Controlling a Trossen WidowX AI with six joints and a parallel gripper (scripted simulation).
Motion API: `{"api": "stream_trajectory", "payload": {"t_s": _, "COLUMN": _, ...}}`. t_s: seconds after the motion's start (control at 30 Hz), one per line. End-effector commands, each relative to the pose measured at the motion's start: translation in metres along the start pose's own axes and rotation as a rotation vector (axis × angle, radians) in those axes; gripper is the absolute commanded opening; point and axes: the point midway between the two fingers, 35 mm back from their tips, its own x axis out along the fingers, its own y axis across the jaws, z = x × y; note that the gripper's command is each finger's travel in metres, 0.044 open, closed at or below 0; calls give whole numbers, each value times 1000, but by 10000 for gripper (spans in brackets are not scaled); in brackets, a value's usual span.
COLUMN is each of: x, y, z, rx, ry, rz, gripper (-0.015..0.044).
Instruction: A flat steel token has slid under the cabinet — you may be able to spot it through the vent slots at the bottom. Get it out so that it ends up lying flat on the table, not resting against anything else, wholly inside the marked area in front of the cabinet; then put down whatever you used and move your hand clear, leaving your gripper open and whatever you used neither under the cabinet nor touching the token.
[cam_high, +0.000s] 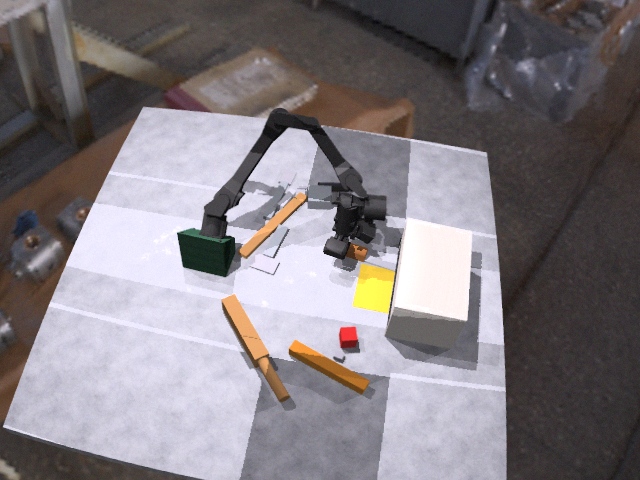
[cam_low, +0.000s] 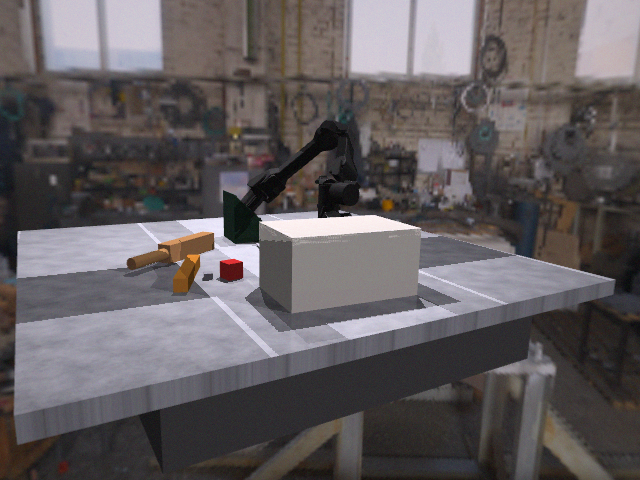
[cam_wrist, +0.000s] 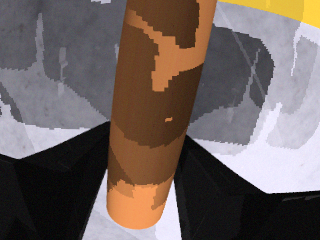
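1. Far left in your top view, the dark green block (cam_high: 205, 253) (cam_low: 238, 224) sits at the foot of your black arm (cam_high: 253, 160) (cam_low: 305, 155).
2. Lower left of centre, you've got an orange paddle-shaped piece (cam_high: 245, 330) (cam_low: 186, 248) with a round handle, lying at a slant.
3. Around the middle, there's a slanted orange stick (cam_high: 273, 224), with a thin pale plate (cam_high: 266, 265) just below its lower end.
4. Bottom centre, your other orange bar (cam_high: 328, 366) (cam_low: 186, 274) lies near a tiny grey piece (cam_high: 339, 358) (cam_low: 207, 276).
5. Right of centre, your gripper (cam_high: 352, 241) (cam_wrist: 144, 135) is clamped on a round orange handle (cam_high: 357, 252) (cam_wrist: 150, 120). The red cube (cam_high: 348, 337) (cam_low: 231, 269) is lower down.
6. Further right, the yellow marked area (cam_high: 373, 289) (cam_wrist: 292, 9) is beside the off-white cabinet (cam_high: 434, 268) (cam_low: 356, 268). Can't tell you where the steel token is, sorry.
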Motion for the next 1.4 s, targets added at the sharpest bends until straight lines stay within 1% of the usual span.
{"api": "stream_trajectory", "payload": {"t_s": 0.0, "x": 0, "y": 1, "z": 6, "rx": -7, "ry": -2, "rz": 2, "gripper": 0}}
{"api": "stream_trajectory", "payload": {"t_s": 1.37, "x": -1, "y": 2, "z": 45, "rx": -9, "ry": -4, "rz": 2, "gripper": 0}}
